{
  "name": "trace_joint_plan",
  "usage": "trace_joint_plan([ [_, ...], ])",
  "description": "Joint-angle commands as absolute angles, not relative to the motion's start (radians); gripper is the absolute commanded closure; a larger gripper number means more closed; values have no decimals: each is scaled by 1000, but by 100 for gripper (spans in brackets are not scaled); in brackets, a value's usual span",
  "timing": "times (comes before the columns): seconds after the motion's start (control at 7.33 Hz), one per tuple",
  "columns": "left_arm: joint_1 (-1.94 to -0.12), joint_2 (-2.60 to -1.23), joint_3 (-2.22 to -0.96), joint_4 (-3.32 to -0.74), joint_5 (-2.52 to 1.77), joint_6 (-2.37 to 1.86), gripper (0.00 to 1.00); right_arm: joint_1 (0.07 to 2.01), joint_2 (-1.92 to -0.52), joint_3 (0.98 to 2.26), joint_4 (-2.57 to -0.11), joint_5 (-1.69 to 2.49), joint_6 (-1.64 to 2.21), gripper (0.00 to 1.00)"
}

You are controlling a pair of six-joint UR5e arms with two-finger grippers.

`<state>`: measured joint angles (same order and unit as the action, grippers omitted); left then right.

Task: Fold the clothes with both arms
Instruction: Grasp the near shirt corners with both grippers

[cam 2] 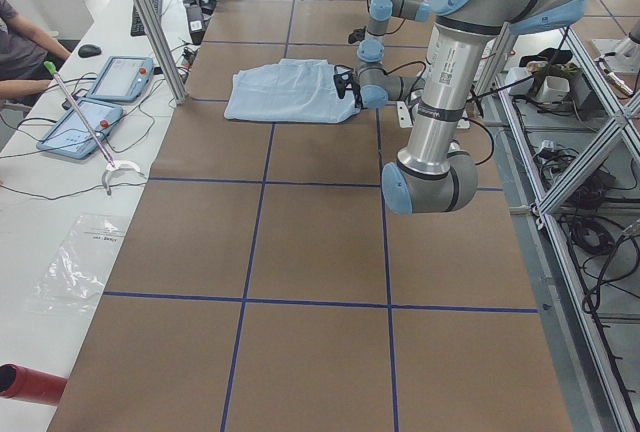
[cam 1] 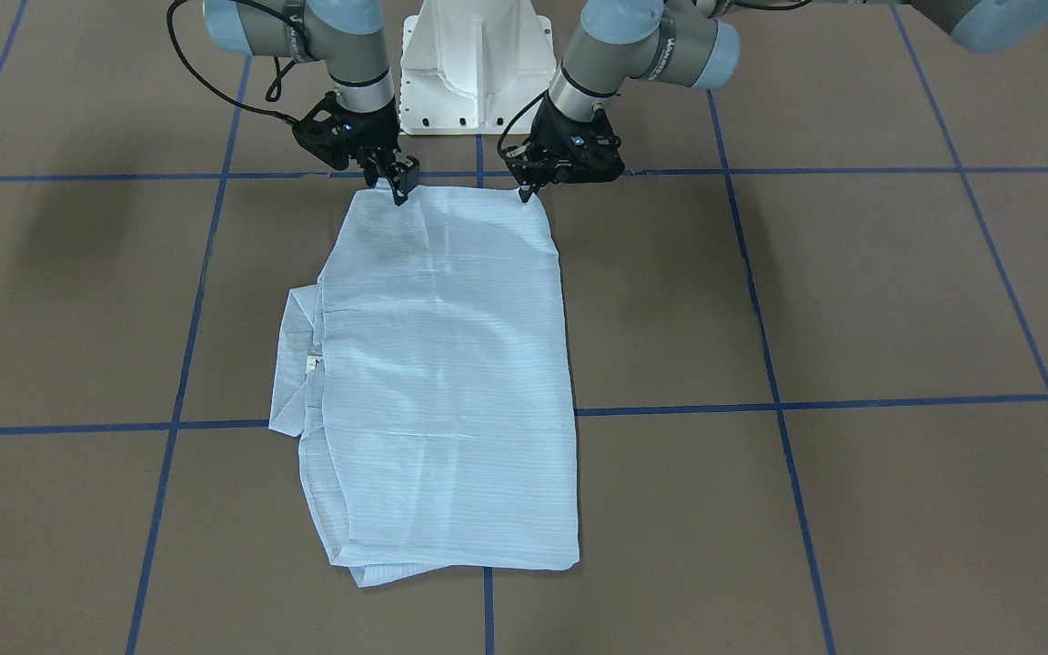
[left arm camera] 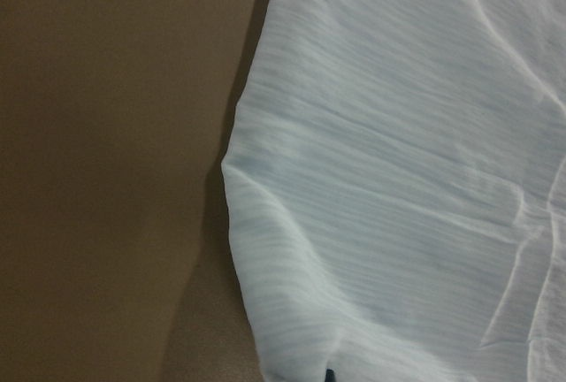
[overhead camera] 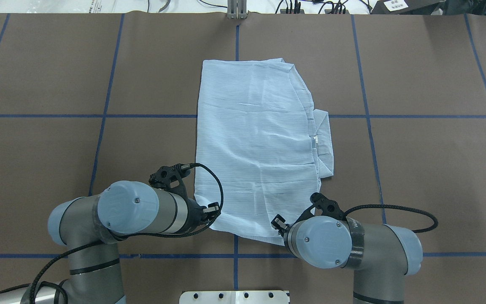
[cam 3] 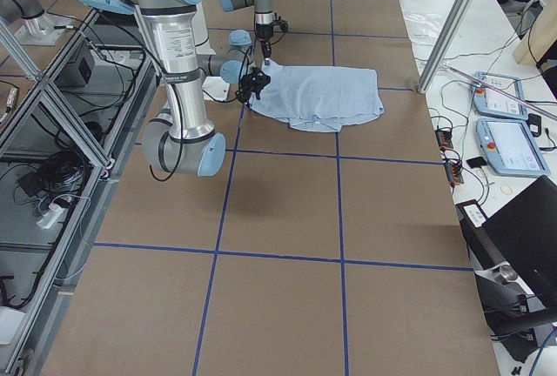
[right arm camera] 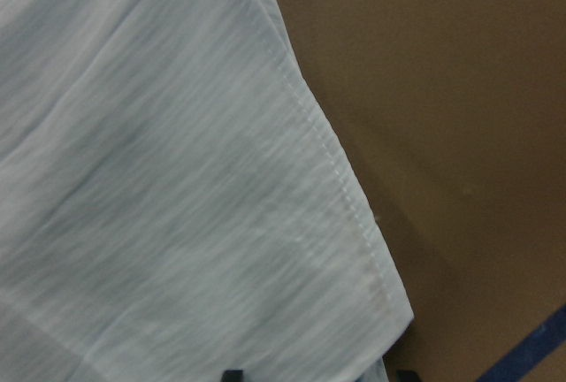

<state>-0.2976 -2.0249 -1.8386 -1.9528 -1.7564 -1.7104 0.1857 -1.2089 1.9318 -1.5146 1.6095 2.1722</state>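
The light blue striped shirt (cam 1: pixel 442 364) lies flat on the brown table, folded into a long rectangle, with its collar and white label (cam 1: pixel 312 364) at one side. It also shows in the overhead view (overhead camera: pixel 255 143). My left gripper (cam 1: pixel 526 191) is at the shirt's near corner and looks shut on the cloth. In the left wrist view only a dark tip (left arm camera: pixel 329 375) shows under the raised fabric (left arm camera: pixel 398 179). My right gripper (cam 1: pixel 399 186) is at the other near corner. In the right wrist view its fingertips (right arm camera: pixel 232 374) stand apart on either side of the hem (right arm camera: pixel 336 170), so it is open.
The white pedestal base (cam 1: pixel 477 73) stands just behind both grippers. Blue tape lines (cam 1: pixel 760 405) cross the brown table. An operators' desk with tablets (cam 2: pixel 100 92) and an aluminium post (cam 2: pixel 150 22) line the table's far side. Black cables (overhead camera: pixel 395 209) loop off both wrists.
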Motion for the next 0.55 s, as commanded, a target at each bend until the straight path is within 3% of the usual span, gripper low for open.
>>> trace_joint_plan([
  [0.0,-298,-2025,-1836,-1953,-1756,-1710,100,186,-1207,1933,-1516,1617,2172,34],
  [0.14,-298,-2025,-1835,-1953,-1756,-1710,100,186,-1207,1933,-1516,1618,2172,41],
  [0.41,-298,-2025,-1835,-1953,-1755,-1710,100,186,-1204,1933,-1516,1620,2172,84],
])
